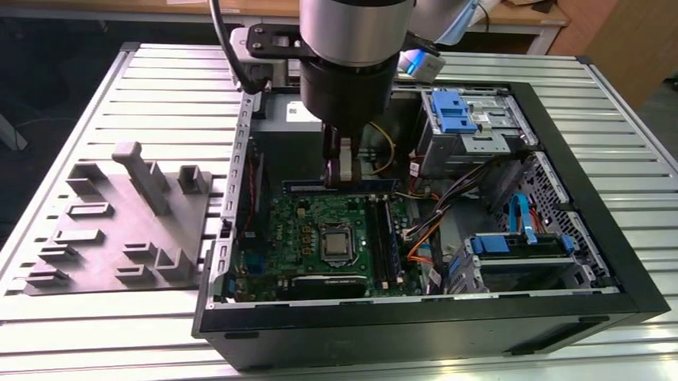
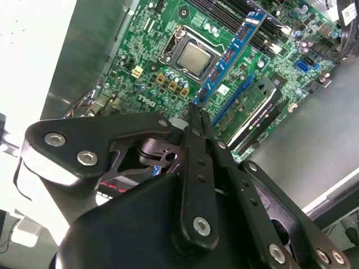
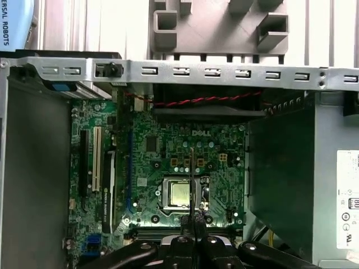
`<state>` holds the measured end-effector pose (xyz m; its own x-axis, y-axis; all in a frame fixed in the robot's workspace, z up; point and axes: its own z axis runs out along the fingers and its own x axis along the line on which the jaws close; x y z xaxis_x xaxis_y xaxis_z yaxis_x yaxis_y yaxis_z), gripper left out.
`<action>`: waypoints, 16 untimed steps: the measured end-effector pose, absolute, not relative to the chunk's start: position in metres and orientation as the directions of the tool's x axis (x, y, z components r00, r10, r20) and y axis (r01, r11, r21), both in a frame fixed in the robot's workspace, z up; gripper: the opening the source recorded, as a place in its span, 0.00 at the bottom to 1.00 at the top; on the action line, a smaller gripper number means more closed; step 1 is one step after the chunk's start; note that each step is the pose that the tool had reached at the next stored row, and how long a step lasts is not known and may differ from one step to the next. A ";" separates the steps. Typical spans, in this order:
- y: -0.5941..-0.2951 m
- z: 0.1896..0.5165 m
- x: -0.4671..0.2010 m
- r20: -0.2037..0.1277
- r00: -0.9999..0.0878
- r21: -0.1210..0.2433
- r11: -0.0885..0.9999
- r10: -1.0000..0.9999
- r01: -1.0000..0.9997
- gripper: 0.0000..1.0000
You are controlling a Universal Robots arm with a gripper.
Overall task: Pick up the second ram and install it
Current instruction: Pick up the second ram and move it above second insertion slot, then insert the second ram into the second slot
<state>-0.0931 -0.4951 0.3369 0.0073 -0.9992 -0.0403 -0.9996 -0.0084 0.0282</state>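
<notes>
My tool [image 1: 339, 178] hangs inside an open black steel computer case [image 1: 424, 317]. Its slim fingers are pinched narrow on the second ram [image 1: 371, 186], a thin, flat blue-green stick studded with small black chips. The stick is gripped near its middle and held level above the green motherboard [image 1: 307, 230]. Its length runs crosswise to the long black plastic slots [image 1: 382, 234] beside the processor [image 1: 336, 246], whose square metal lid gleams dull silver.

In the second wrist view the second ram [image 2: 233, 53] juts past the closed fingertips as a narrow blue blade over the motherboard [image 2: 140, 61]. In the first wrist view the second ram [image 3: 192, 174] shows edge-on, a hairline over the processor [image 3: 179, 193].

The case stands on a ribbed aluminium bench [image 1: 159, 79], on the side toward the exterior view's right, and reaches almost to the near edge. A grey moulded tray [image 1: 117, 230] of upright posts and square pockets lies flat by the bench's edge on the exterior view's left, just beside the case.
</notes>
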 end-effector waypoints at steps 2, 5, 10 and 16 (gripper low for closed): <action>-0.495 0.336 -0.093 -0.042 0.007 0.028 -0.008 -0.999 -1.000 0.12; -0.495 0.335 -0.093 -0.043 0.007 0.028 -0.008 -0.999 -1.000 0.12; -0.495 0.335 -0.093 -0.045 0.007 0.028 -0.008 -0.999 -1.000 0.12; -0.495 0.334 -0.093 -0.045 0.007 0.028 -0.008 -0.999 -1.000 0.12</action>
